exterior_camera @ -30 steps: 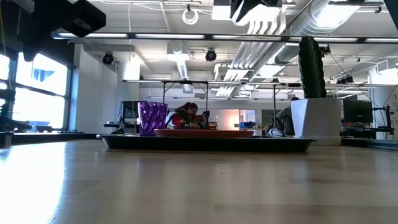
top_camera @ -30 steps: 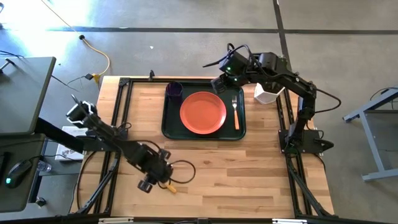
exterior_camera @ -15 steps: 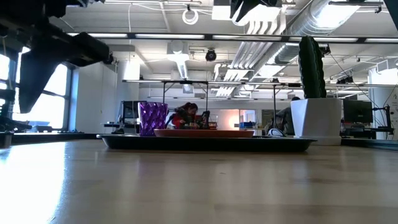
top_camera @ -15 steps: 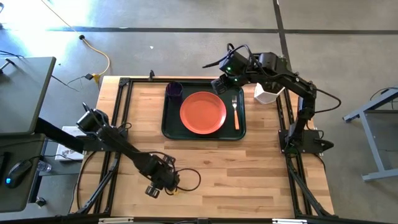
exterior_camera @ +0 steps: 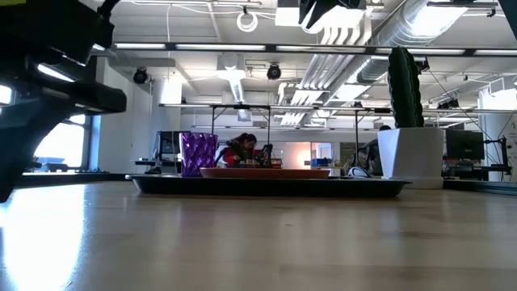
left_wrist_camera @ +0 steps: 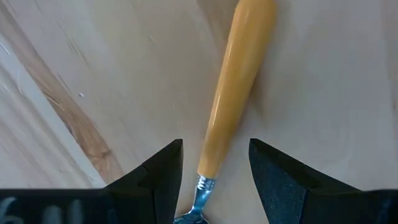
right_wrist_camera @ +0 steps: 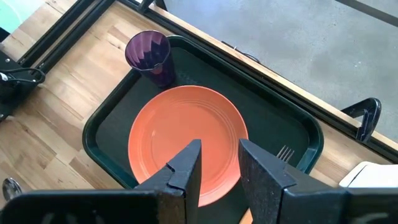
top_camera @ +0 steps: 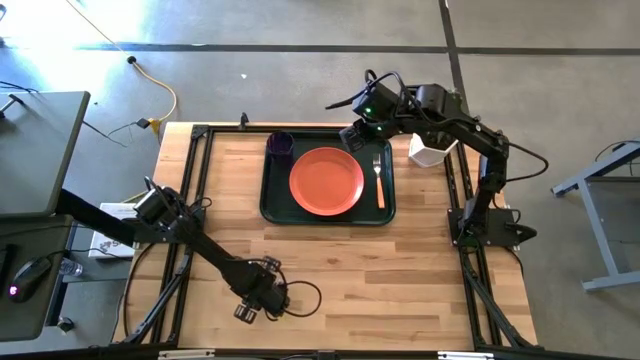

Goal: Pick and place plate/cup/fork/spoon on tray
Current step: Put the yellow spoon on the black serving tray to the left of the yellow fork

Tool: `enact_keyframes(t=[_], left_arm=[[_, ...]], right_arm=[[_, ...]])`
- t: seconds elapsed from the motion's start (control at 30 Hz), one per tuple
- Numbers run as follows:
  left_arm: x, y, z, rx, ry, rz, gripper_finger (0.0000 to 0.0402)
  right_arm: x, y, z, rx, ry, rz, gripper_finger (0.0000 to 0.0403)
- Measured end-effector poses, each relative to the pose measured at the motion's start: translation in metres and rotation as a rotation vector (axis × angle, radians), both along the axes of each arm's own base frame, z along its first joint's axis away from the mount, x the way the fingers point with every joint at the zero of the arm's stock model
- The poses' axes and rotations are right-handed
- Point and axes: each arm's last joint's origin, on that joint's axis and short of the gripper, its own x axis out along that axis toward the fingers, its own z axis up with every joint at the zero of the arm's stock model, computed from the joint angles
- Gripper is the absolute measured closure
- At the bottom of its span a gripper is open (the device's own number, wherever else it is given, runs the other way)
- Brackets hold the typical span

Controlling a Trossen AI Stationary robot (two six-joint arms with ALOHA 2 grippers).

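Straddling the spoon (left_wrist_camera: 231,99), the left claw (left_wrist_camera: 214,171) stands open over the pale wood-grain worktop (top_camera: 400,270), fingers either side of the glossy orange handle, gripping nothing. It has moved nearer the front edge. The right claw (right_wrist_camera: 217,163), slightly open and empty, hovers unchanged above the dark green tray (top_camera: 275,205).

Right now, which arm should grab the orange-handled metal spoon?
Left. The left gripper is open and straddles the orange-handled metal spoon on the bare wooden table. The right gripper hangs over the dark green rectangular tray, far from it.
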Motion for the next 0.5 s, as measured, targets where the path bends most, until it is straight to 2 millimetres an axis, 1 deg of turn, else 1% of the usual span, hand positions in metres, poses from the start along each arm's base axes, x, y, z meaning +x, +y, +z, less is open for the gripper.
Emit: enact_keyframes(t=[0.1,0.2,0.5], left_arm=[[0.001,0.0,-0.001,0.005,-0.006,0.001,0.0229],[0.001,0.002,-0.004,0.06,-0.022,0.003,0.0229],[0.004,0.0,-0.01,0.067,-0.03,0.004,0.0233]], right_arm=[[0.0,0.0,0.0,0.0,0.0,0.0,0.0306],[0.0,0.0,0.0,0.0,0.001,0.0,0.0306],[0.0,0.0,0.0,0.0,0.001,0.0,0.0306]])
